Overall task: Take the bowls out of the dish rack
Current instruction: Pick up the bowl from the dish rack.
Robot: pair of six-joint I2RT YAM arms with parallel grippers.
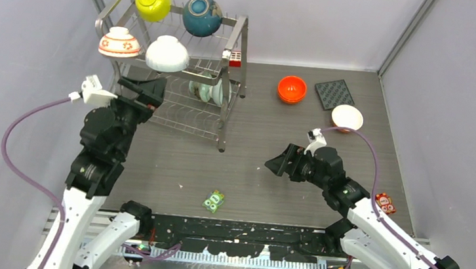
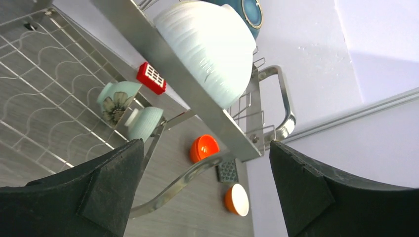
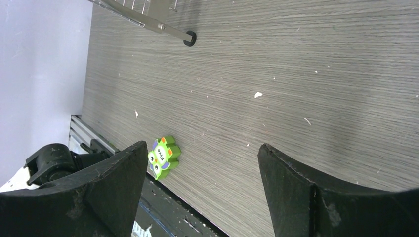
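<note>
The dish rack (image 1: 236, 41) stands at the back left. Its top tier holds a yellow-green bowl (image 1: 152, 2), a dark teal bowl (image 1: 202, 16), a flowered white bowl (image 1: 120, 42) and a plain white bowl (image 1: 167, 53). Pale green bowls (image 1: 210, 92) stand on edge in the lower tier. My left gripper (image 1: 141, 95) is open just in front of the rack, below the plain white bowl (image 2: 207, 49), holding nothing. My right gripper (image 1: 275, 166) hangs open and empty over mid-table. An orange bowl (image 1: 292, 89) and an orange, white-lined bowl (image 1: 347, 117) sit on the table to the right.
A dark square mat (image 1: 335, 94) lies between the two table bowls. A green owl toy (image 1: 214, 201) lies near the front edge, and a red-white card (image 1: 385, 203) lies at the right. A red-white block (image 1: 235, 58) is behind the rack. Walls close in on both sides.
</note>
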